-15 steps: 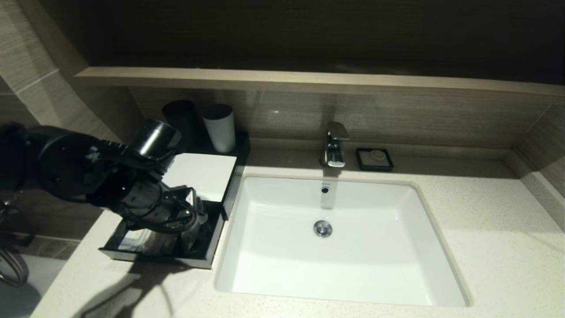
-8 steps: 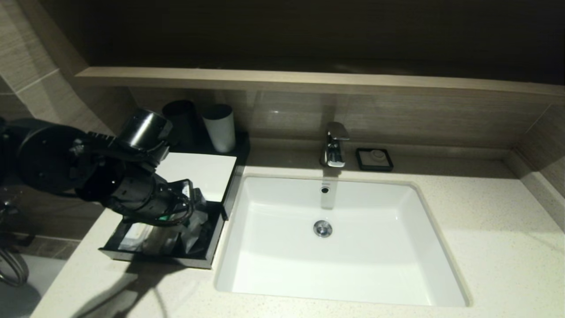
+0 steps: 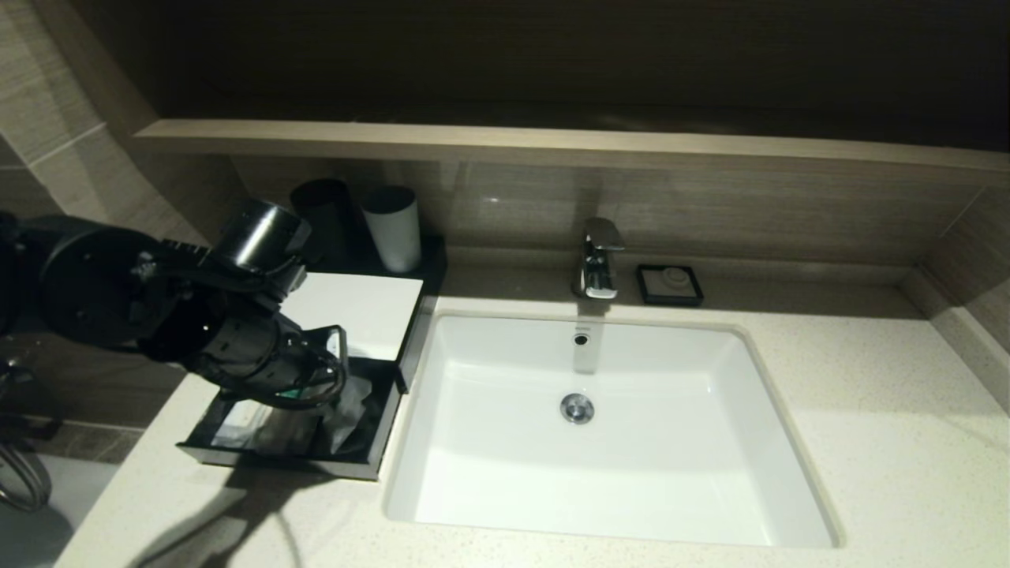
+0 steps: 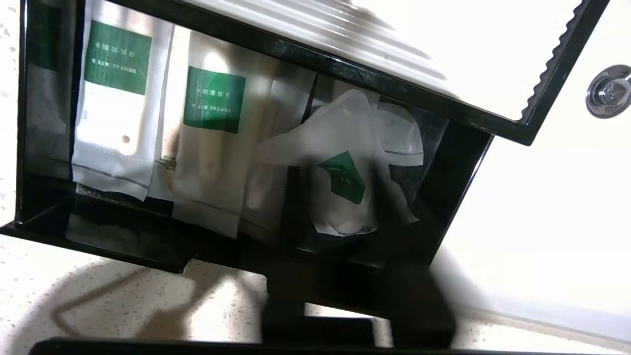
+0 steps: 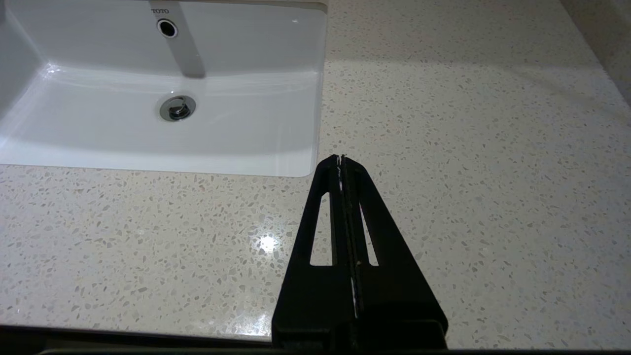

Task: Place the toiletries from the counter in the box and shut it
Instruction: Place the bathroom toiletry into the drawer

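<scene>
L gripper (image 4: 337, 172) hovers over the open drawer (image 3: 292, 461) at the front of the box (image 3: 355, 312). Its fingers are blurred but clenched, and empty as far as I can tell. Crinkly plastic sachets (image 4: 212, 143) w/ green labels lie inside: two long flat ones, one crumpled at the sink-side corner. I see none left on the speckled stone counter (image 3: 868, 442), so I judge packing done. Next: push the glossy black drawer shut, square-on. R gripper (image 5: 341, 160) is parked, clenched, near the counter's front edge.

green-labelled sachets (image 4: 212, 148), open black drawer (image 4: 123, 246)
</scene>
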`<state>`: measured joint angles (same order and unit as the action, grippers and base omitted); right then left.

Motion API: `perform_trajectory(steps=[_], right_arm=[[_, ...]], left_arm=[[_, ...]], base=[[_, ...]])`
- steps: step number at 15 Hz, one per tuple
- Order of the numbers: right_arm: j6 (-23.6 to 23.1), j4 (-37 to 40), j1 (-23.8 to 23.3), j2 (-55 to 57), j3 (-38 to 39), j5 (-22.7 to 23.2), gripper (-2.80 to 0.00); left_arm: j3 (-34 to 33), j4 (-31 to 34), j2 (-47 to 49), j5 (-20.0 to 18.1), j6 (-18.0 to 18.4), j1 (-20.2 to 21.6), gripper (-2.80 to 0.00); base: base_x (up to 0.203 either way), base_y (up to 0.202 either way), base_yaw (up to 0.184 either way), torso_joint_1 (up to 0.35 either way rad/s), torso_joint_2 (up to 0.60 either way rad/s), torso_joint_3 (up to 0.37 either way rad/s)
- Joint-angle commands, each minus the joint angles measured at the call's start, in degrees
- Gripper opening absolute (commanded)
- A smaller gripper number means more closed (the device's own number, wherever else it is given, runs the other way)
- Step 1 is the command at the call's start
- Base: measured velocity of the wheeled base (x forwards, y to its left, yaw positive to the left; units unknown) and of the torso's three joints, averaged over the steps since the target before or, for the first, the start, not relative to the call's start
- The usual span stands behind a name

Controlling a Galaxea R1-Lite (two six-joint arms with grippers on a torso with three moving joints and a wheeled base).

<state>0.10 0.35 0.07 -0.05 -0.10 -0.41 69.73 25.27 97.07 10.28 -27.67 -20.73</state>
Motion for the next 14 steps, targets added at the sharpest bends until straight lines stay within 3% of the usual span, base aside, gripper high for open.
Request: perform_trajectory(steps=[1, 14], right_arm=[[0.0, 0.0, 0.0, 0.0, 0.0, 0.0, -2.8], [0.0, 0.0, 0.0, 0.0, 0.0, 0.0, -2.8]], left_arm=[[0.1, 0.1, 0.1, 0.1, 0.1, 0.0, -2.8], [0.3, -1.8, 4.0, 0.2, 0.5, 0.2, -2.8]], base=[[0.0, 0.0, 0.0, 0.0, 0.0, 0.0], [0.0, 0.0, 0.0, 0.0, 0.0, 0.0]])
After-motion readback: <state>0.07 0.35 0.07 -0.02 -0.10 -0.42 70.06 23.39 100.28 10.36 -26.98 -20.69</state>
